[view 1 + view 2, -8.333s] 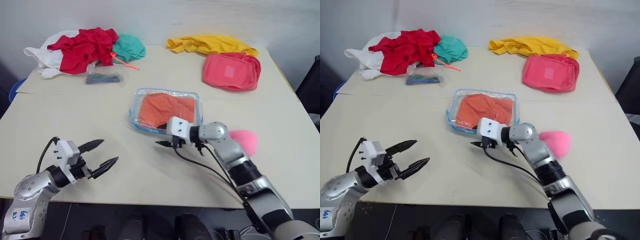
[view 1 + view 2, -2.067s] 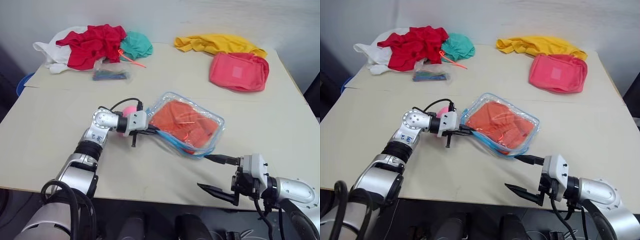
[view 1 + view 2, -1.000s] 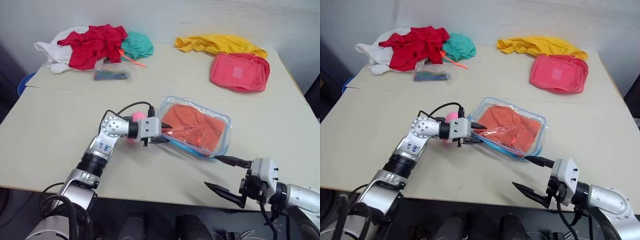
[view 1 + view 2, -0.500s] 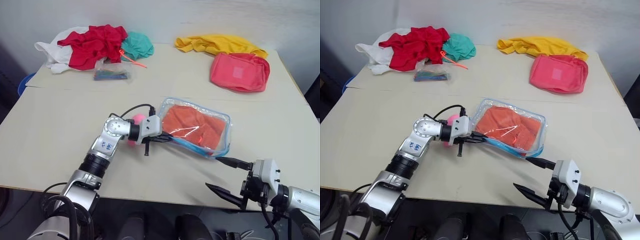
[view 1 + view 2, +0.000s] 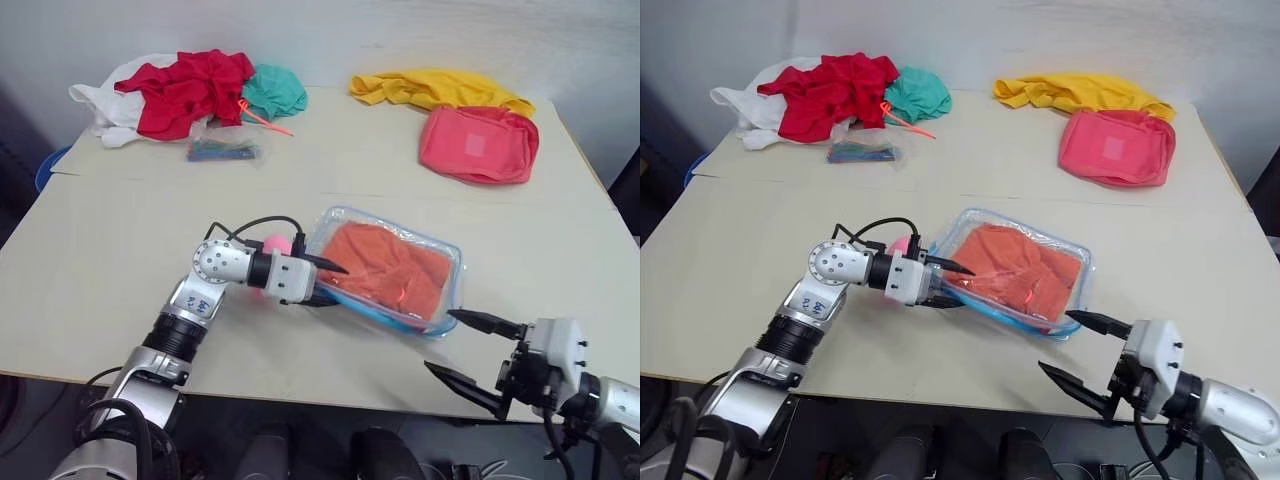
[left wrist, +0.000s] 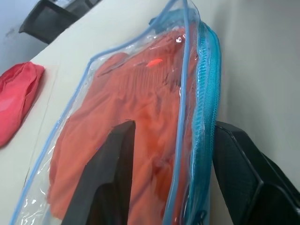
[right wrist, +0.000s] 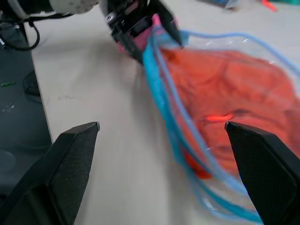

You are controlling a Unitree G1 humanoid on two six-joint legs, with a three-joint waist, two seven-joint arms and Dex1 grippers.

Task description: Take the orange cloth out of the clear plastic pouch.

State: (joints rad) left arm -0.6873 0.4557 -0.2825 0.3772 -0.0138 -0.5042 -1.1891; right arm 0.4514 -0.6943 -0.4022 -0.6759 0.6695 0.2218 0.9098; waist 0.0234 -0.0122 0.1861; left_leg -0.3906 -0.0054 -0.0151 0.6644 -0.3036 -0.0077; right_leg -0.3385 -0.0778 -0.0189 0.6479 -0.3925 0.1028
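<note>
red cloth (image 5: 185,88), teal cloth (image 5: 274,92), yellow cloth (image 5: 430,87) and pink-red pouch (image 5: 479,143) lie along the table's (image 5: 100,260) far side.

The pink plush charm (image 5: 277,244) is largely hidden behind the left gripper (image 5: 328,283) and its cable; only a rounded pink patch shows at about 10 o'clock of the clear plastic pouch (image 5: 450,247). The orange cloth (image 5: 385,270) is seen only through the plastic, and glare masks part of it. Whether one finger is inside the pouch mouth or presses on the film from outside cannot be told. In the left wrist view, the pouch is cut off by the picture's edge. In the right wrist view, the pouch is blurred. The contents of the small clear packet (image 5: 219,150) at 11 o'clock are too small to identify.
</note>
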